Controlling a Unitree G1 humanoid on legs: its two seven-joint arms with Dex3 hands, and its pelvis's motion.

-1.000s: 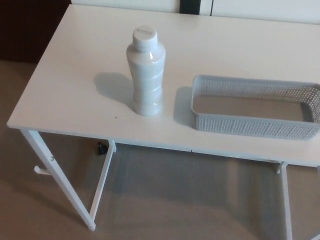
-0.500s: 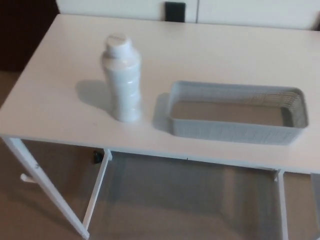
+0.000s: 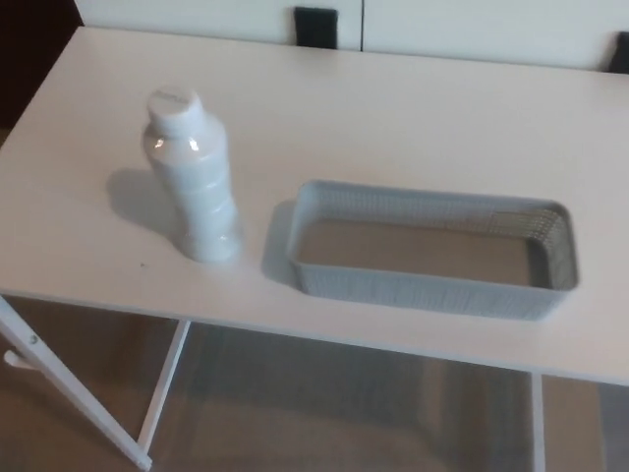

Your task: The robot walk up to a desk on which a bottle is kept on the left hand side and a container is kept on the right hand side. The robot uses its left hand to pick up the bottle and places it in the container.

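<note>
A white ribbed bottle [image 3: 193,179] with a white cap stands upright on the left part of the white desk [image 3: 393,118]. To its right lies a grey perforated rectangular container [image 3: 429,291], with nothing inside, near the desk's front edge. A small gap separates bottle and container. Neither of my hands shows in the head view.
The desk's white legs [image 3: 69,388] and a crossbar show below the front edge, over beige carpet. A white wall with two dark fittings [image 3: 315,27] runs behind the desk. A dark area sits at the far left.
The whole picture has shifted left and the desk looks closer, so the camera has moved. Bottle and container keep their places on the desk.
</note>
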